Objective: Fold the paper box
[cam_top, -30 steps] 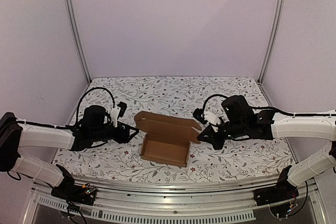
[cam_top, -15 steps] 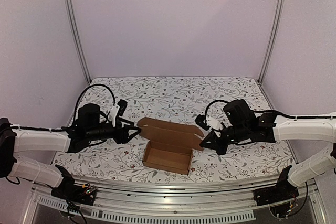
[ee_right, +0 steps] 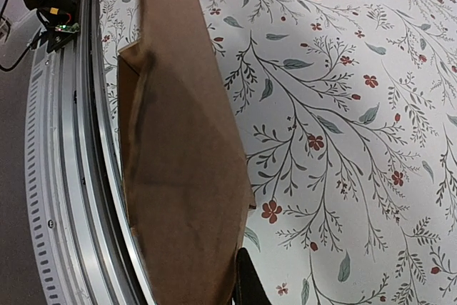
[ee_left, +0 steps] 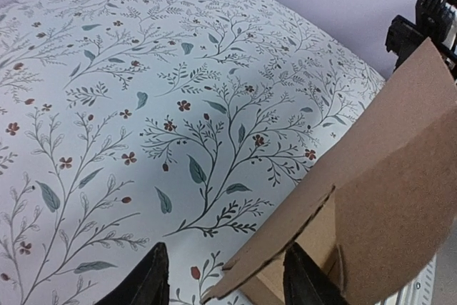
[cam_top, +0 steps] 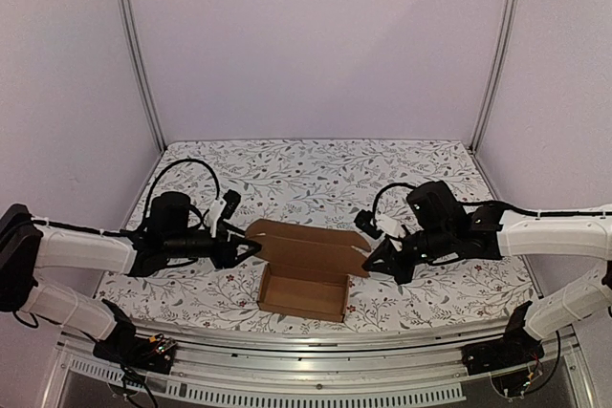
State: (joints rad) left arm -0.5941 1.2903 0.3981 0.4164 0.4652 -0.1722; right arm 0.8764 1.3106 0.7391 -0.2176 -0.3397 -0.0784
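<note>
Where it sits: the paper box [cam_top: 304,269] lies mid-surface [cam_top: 316,164] between the two arms, its shallow tray [cam_top: 304,291] toward the near edge. The lid panel [cam_top: 311,241] stands open and leans away behind the tray.
Left claw: the left claw [cam_top: 251,247] is at the lid's left corner. The wrist view shows its fingers [ee_left: 151,280] standing apart at a middling gap, with the card's edge between them and not pinched.
Right claw: the right claw [cam_top: 371,263] is at the lid's right corner and closed tight. In its wrist view only one finger [ee_right: 248,285] shows, hard against the brown card, so the edge appears nipped between the pads.
Weight: the box is probably very light and likely to slide on the patterned cloth under any sideways push.
Stiffness: the thin card is stiff across a panel but hinges freely at the scored creases, and it would dent or kink if squeezed mid-panel.
Surface feel: the plain matt board should give the pads fair grip.
Best hold: the free lid edge near each corner looks best, one claw per side, so the panel swings down evenly.
Risk: uneven pull could twist the lid or drag the tray.
</note>
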